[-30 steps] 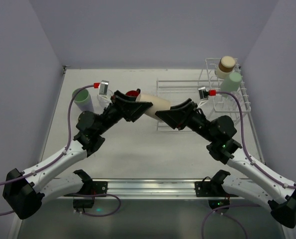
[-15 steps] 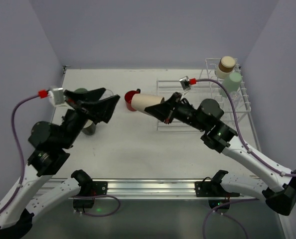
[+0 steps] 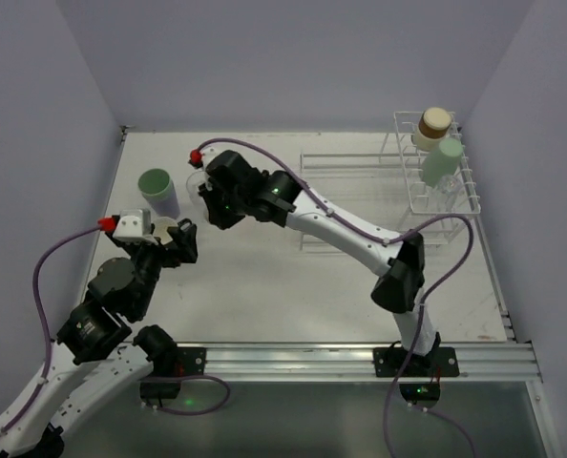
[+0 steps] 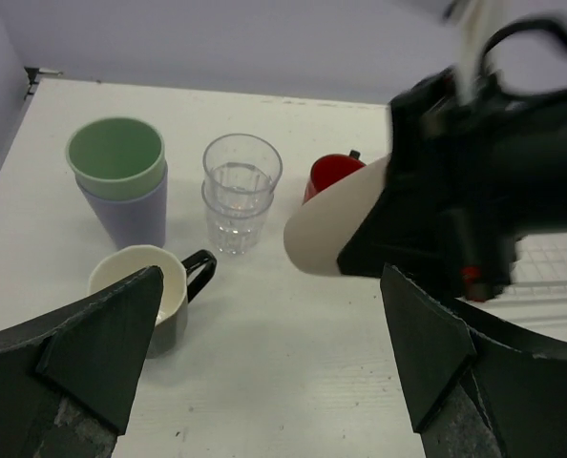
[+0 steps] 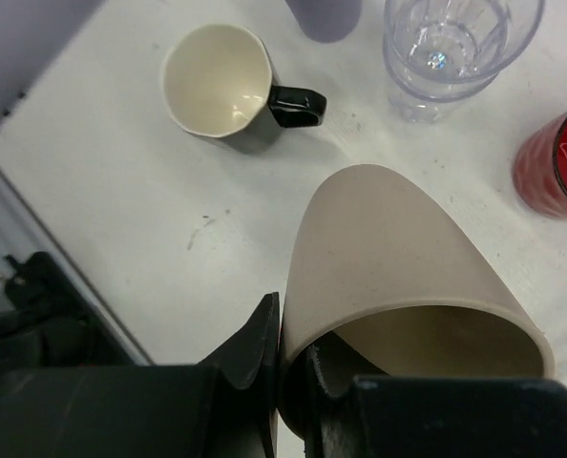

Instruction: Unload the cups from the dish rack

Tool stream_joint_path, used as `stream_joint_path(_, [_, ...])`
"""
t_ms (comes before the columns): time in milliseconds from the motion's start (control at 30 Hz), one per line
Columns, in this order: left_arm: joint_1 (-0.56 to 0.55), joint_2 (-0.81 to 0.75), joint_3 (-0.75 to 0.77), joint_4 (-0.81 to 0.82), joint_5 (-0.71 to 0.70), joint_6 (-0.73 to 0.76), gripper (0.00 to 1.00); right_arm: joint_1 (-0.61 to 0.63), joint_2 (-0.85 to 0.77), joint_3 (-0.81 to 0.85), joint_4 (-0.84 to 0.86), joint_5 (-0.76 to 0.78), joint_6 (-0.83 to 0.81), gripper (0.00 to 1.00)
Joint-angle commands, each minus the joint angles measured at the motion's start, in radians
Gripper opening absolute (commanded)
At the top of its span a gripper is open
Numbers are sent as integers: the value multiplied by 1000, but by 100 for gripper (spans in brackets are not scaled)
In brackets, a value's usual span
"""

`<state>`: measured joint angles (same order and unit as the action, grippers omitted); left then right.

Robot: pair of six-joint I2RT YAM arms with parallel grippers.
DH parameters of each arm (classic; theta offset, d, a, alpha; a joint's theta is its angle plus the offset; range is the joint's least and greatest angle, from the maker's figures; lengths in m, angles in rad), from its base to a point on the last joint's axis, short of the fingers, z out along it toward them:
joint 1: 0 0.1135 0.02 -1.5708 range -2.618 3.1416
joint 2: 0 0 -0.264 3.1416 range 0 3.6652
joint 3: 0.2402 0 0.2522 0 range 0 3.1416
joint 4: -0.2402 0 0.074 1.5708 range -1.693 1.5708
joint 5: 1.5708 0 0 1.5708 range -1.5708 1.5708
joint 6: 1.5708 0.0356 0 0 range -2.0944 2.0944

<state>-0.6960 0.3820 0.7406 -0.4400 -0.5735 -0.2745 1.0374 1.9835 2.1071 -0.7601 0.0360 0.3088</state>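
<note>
Soft, even overhead light, faint shadows; the right hand point(image 4: 398, 229) looks blurred in the left wrist view.

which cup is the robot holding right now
The tan cup, its rim pinched in the right gripper, tilted in the air. The lavender tumbler, clear glass, red mug and black-handled mug stand on the table.

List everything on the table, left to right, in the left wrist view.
lavender tumbler with green inside → clear ribbed glass → red mug → white wire dish rack. Left out for overlap: cream black-handled mug, tan cup in the right pincer.
</note>
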Motion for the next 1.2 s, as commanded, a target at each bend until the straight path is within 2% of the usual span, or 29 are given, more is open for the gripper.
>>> stream_joint_path(0, [4,-49,20,29,-89,31,100,21,145,207,-251,79,-99,0])
stream_joint_path(333, [12,-325,-53,84,-190,21,100,26,339,264,-166,21,-128,0])
stream_joint_path(467, [27,-321,-56,92,-161,23,100,30,416,324,-182,51,-146,0])
stream_joint_path(867, [162,-232,-66,129,38,23,100,30,465,300,-122,100,-180,6])
stream_joint_path(1000, [191,-221,-69,133,66,21,100,30,459,292,-84,102,-180,20])
stream_joint_path(1033, [196,-221,-69,133,69,21,100,30,457,283,-73,100,-180,30])
stream_joint_path(1167, [202,-218,-70,136,72,21,100,30,417,251,-16,108,-181,41])
